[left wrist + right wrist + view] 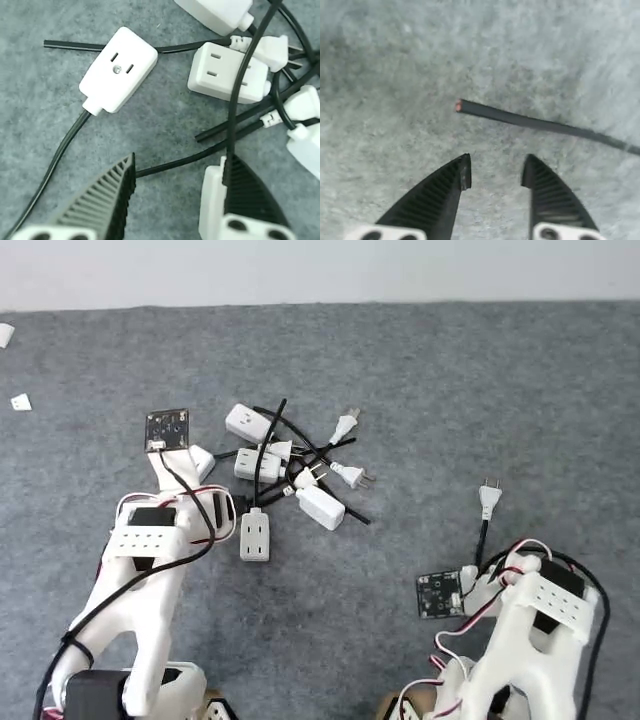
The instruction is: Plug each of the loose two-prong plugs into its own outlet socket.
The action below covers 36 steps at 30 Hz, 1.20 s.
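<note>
Boxy white sockets (118,70), black cords (75,46) tangled on fuzzy grey tabletop (450,380), ribbed left claw (178,161) and right claw (496,160) spread open.

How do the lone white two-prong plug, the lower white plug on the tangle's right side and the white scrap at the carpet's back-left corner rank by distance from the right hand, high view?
1. Lone white two-prong plug, just beyond the right hand, on the right.
2. Lower white plug on the right side of the cord tangle, mid-table.
3. White scrap, far back-left corner.
</note>
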Each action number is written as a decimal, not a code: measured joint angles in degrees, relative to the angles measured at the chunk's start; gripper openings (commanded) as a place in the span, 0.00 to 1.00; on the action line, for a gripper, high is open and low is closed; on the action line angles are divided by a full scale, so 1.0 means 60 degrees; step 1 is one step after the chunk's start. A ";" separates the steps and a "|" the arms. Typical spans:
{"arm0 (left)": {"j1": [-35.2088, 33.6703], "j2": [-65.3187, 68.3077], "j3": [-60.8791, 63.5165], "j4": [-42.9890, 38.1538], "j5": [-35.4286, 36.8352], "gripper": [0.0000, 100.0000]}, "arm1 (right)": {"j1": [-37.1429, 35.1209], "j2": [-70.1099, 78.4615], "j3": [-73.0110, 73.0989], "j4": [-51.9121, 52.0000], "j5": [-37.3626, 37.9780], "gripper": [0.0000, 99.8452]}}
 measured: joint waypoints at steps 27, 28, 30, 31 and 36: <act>0.0000 0.0000 0.0000 0.0000 -0.0059 0.26 | -0.1905 -0.0234 0.1553 -0.1875 0.0220 0.01; 0.0000 0.0000 0.0000 0.0000 -0.0059 0.26 | -0.1919 -0.0234 0.1553 -0.1875 0.0220 0.01; 0.0000 0.0000 0.0000 0.0000 -0.0059 0.26 | -0.1919 -0.0234 0.1553 -0.1890 0.0015 0.01; 0.0000 0.0000 0.0000 0.0000 -0.0059 0.26 | -0.1919 -0.0234 0.1553 -0.1890 -0.0176 0.01; 0.0000 0.0000 0.0029 0.0000 -0.0059 0.26 | -0.2505 -0.0073 0.1187 -0.1890 -0.2125 0.01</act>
